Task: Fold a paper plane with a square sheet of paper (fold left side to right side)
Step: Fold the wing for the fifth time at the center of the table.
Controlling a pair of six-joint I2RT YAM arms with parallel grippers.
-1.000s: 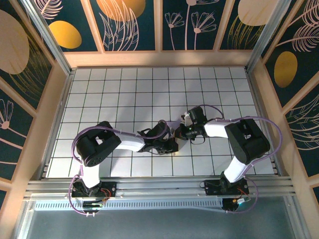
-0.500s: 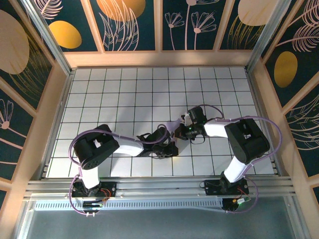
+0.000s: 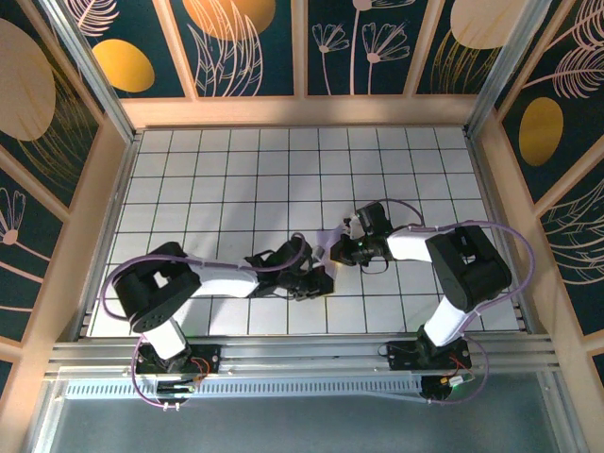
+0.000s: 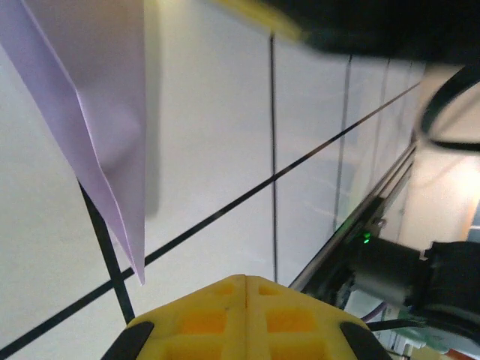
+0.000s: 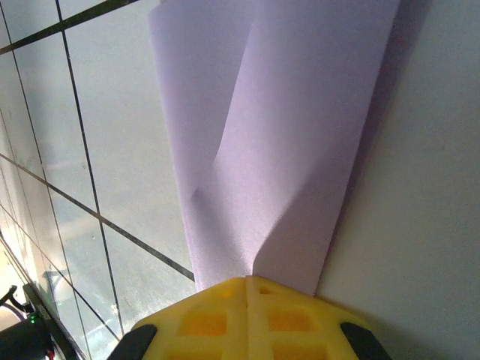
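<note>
Right gripper (image 5: 246, 279) is pinching the creased paper (image 5: 292, 112), jaws fully closed. Left gripper (image 4: 246, 278) is sitting closed, empty, near its pointed tip. Folding is looking partway done; final shaping outstanding.

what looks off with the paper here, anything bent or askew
The pale lavender folded paper sheet is not lying flat: it buckles into a soft dent just ahead of the shut yellow right fingers pinching its edge. No tear shows.
</note>
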